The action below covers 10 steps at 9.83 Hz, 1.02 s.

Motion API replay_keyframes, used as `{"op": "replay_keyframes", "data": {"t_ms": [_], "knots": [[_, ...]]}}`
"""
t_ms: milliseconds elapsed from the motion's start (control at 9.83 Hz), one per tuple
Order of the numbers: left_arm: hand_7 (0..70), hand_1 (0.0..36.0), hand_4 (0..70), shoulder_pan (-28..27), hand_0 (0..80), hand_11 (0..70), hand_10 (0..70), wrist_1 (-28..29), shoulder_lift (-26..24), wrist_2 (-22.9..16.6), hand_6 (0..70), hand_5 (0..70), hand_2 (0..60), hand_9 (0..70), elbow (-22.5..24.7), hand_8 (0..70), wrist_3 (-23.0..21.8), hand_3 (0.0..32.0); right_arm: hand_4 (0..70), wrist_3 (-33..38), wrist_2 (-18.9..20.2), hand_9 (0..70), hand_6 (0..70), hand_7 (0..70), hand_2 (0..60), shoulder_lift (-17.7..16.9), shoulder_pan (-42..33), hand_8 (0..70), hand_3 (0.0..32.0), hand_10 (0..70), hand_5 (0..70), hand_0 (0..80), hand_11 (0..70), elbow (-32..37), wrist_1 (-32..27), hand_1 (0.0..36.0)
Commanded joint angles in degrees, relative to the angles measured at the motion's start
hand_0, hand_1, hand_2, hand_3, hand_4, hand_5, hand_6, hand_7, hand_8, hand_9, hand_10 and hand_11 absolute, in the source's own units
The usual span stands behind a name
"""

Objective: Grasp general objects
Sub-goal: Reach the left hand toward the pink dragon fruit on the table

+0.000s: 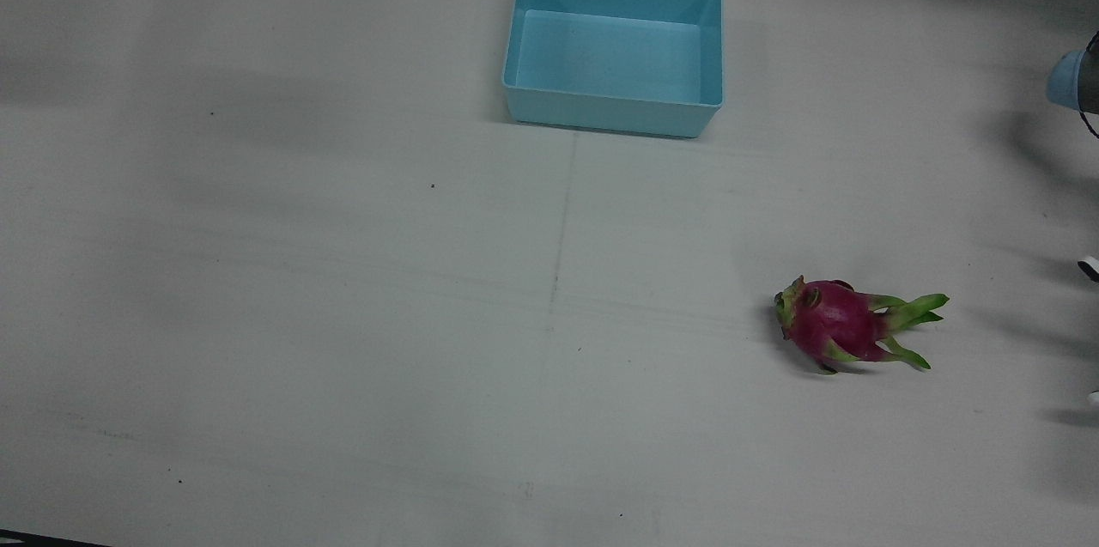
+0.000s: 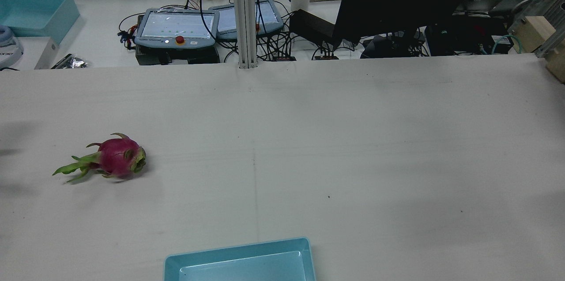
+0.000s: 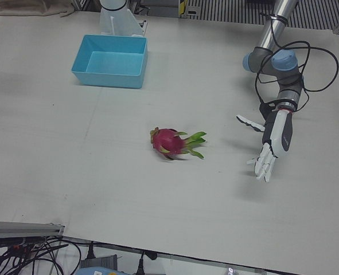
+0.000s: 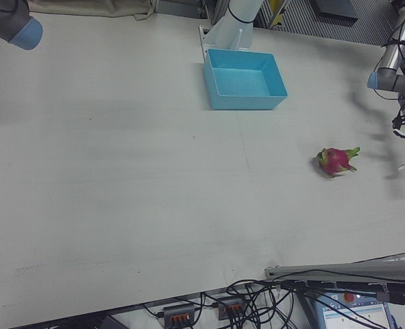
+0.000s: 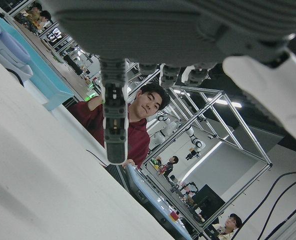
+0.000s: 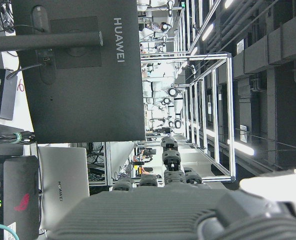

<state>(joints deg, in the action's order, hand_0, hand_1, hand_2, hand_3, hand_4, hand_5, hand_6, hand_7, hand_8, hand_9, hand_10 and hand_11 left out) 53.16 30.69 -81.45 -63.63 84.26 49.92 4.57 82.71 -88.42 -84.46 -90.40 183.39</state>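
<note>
Lying on its side on the pale counter (image 3: 100,189), a magenta dragon fruit (image 3: 170,141) with green leafy tips rests well out from the robot on the left arm's half. In the left-front view its green tips point toward the left hand (image 3: 274,140), which hangs above the counter near the fruit but apart from it, touching nothing. That hand is held roughly level with its white fingers (image 3: 265,165) held straight and slightly apart, the thumb splayed out to the side; it holds nothing. A light blue bin (image 1: 613,46) stands at the robot's edge of the counter, midway between the two arms, with nothing inside it, well apart from the fruit. The right hand (image 6: 173,210) shows only in its own camera, as a dark palm with a few finger segments stretching away from it; whether it is spread or closed cannot be told from that view.
</note>
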Motion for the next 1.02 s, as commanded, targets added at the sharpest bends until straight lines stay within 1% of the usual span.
{"op": "replay_keyframes", "data": {"t_ms": [0, 102, 203, 305, 407, 508, 610, 712, 814, 915], "knots": [[13.4, 10.9, 0.1, -0.4, 49.5, 5.3, 2.8, 3.6, 10.3, -0.6, 0.0, 2.5, 0.0, 1.2, 15.9, 2.3, 18.8, 0.0, 0.0, 0.0, 0.0, 0.0, 0.0, 0.0, 0.0, 0.0, 0.0, 0.0, 0.0, 0.0, 0.0, 0.0, 0.0, 0.0, 0.0, 0.0], [12.3, 12.2, 0.0, -0.4, 50.2, 0.9, 0.1, -0.9, 10.7, -0.7, 0.0, 2.5, 0.0, 1.0, 19.5, 1.8, 19.9, 0.0, 0.0, 0.0, 0.0, 0.0, 0.0, 0.0, 0.0, 0.0, 0.0, 0.0, 0.0, 0.0, 0.0, 0.0, 0.0, 0.0, 0.0, 0.0], [8.7, 15.7, 0.0, -0.6, 52.4, 0.0, 0.0, -5.2, 10.6, -1.6, 0.0, 1.0, 0.0, 0.3, 20.8, 0.5, 20.7, 21.8, 0.0, 0.0, 0.0, 0.0, 0.0, 0.0, 0.0, 0.0, 0.0, 0.0, 0.0, 0.0, 0.0, 0.0, 0.0, 0.0, 0.0, 0.0], [4.4, 20.4, 0.0, -1.6, 56.3, 0.0, 0.0, -7.6, 10.6, -3.0, 0.0, 0.0, 0.0, 0.0, 21.5, 0.0, 23.1, 32.0, 0.0, 0.0, 0.0, 0.0, 0.0, 0.0, 0.0, 0.0, 0.0, 0.0, 0.0, 0.0, 0.0, 0.0, 0.0, 0.0, 0.0, 0.0], [4.8, 23.0, 0.0, -2.3, 59.9, 0.0, 0.0, -10.5, 9.7, -3.2, 0.0, 1.5, 0.0, 0.0, 23.0, 0.0, 29.4, 32.0, 0.0, 0.0, 0.0, 0.0, 0.0, 0.0, 0.0, 0.0, 0.0, 0.0, 0.0, 0.0, 0.0, 0.0, 0.0, 0.0, 0.0, 0.0], [5.8, 22.2, 0.0, -5.9, 58.3, 0.0, 0.0, -15.8, 6.7, -2.8, 0.0, 1.8, 0.0, 0.0, 24.0, 0.0, 32.7, 32.0, 0.0, 0.0, 0.0, 0.0, 0.0, 0.0, 0.0, 0.0, 0.0, 0.0, 0.0, 0.0, 0.0, 0.0, 0.0, 0.0, 0.0, 0.0], [6.4, 21.7, 0.0, -7.3, 56.7, 0.0, 0.0, -24.7, -0.2, -2.6, 0.0, 1.0, 0.0, 0.0, 24.6, 0.0, 35.0, 32.0, 0.0, 0.0, 0.0, 0.0, 0.0, 0.0, 0.0, 0.0, 0.0, 0.0, 0.0, 0.0, 0.0, 0.0, 0.0, 0.0, 0.0, 0.0], [3.6, 20.6, 0.0, -8.8, 55.6, 0.0, 0.0, -29.1, -4.2, -2.8, 0.0, 0.3, 0.0, 0.0, 25.6, 0.0, 36.4, 32.0, 0.0, 0.0, 0.0, 0.0, 0.0, 0.0, 0.0, 0.0, 0.0, 0.0, 0.0, 0.0, 0.0, 0.0, 0.0, 0.0, 0.0, 0.0], [4.9, 21.5, 0.0, -10.8, 56.6, 0.0, 0.0, -29.4, -4.2, -2.4, 0.0, 3.9, 0.0, 0.0, 26.6, 0.0, 36.8, 32.0, 0.0, 0.0, 0.0, 0.0, 0.0, 0.0, 0.0, 0.0, 0.0, 0.0, 0.0, 0.0, 0.0, 0.0, 0.0, 0.0, 0.0, 0.0], [5.9, 24.1, 0.0, -11.1, 58.9, 0.0, 0.0, -29.8, -4.2, -1.2, 0.0, 9.4, 0.0, 0.0, 26.6, 0.0, 37.5, 32.0, 0.0, 0.0, 0.0, 0.0, 0.0, 0.0, 0.0, 0.0, 0.0, 0.0, 0.0, 0.0, 0.0, 0.0, 0.0, 0.0, 0.0, 0.0]]}}
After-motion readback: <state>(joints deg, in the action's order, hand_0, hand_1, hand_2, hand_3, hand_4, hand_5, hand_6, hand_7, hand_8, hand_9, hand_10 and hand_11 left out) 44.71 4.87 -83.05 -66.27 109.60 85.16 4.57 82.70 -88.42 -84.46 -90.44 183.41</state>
